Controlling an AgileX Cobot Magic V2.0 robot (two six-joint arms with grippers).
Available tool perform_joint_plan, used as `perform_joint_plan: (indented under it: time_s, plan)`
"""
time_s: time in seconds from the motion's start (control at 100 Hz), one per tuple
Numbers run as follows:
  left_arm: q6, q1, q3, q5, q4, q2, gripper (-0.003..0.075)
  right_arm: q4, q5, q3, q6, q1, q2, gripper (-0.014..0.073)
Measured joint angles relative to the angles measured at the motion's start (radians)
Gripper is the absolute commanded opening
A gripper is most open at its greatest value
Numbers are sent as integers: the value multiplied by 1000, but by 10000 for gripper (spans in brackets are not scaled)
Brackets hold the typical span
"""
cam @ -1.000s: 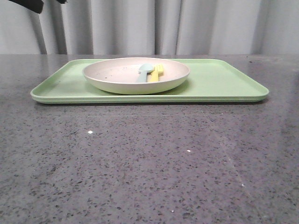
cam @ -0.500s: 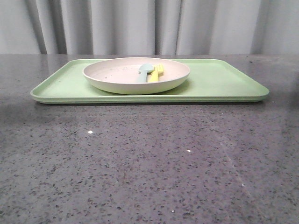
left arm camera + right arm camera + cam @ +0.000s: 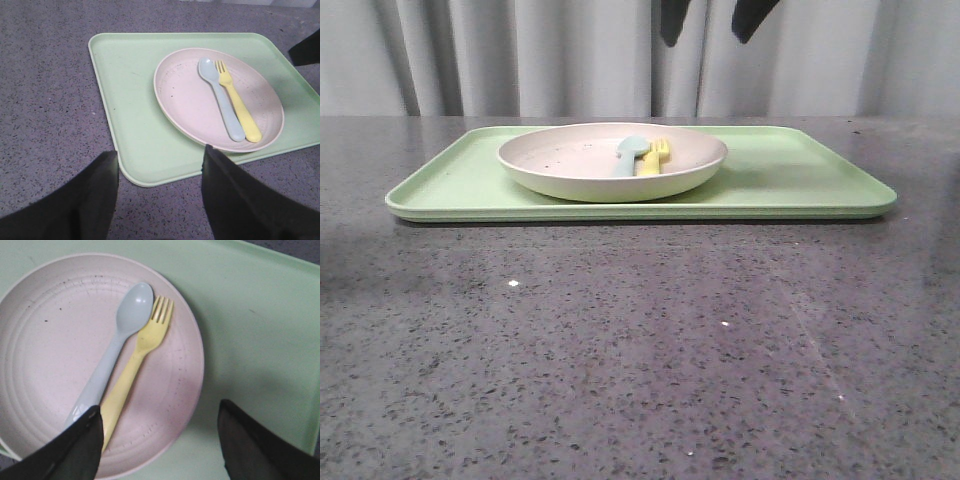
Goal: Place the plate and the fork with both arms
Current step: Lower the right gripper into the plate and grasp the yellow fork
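- Table (image 3: pixel 640 350): I log grey speckled stone, bare at the near side, same as half a second ago.
- Tray (image 3: pixel 790 175): light green, flat on the table, unmoved.
- Plate (image 3: pixel 570 160): pinkish-cream, on the tray a little toward 9 o'clock of its middle, unshifted.
- Fork (image 3: pixel 653 158): yellow, lying in the plate, touching the spoon (image 3: pixel 630 155) at its 9 o'clock side; tines toward 12 o'clock.
- Right gripper (image 3: pixel 710 20): new since the last frame; two dark fingers at 12 o'clock, high above the plate, spread apart, gripping nothing.
- Left gripper (image 3: pixel 160 195): wrist view only; fingers parted, empty, over the tray's edge.
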Motion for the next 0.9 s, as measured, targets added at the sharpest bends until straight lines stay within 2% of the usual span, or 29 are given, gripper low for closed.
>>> perform_joint_plan:
  time_s: [0.22,0.66,0.71,0.78,0.9]
  plan:
    - [0,0,0,-10,0,0,374,34,32,-111,4,0,156,486]
    - [0,0,0,-13,-9,0,374,58,60,-126,8,0,276,478]
    - [0,0,0,-13,-12,0,374,58,60,-128,8,0,276,437]
    - [0,0,0,-13,-16,0,374,58,60,-130,8,0,278,323]
    - [0,0,0,-13,-20,0,374,58,62,-130,8,0,282,55]
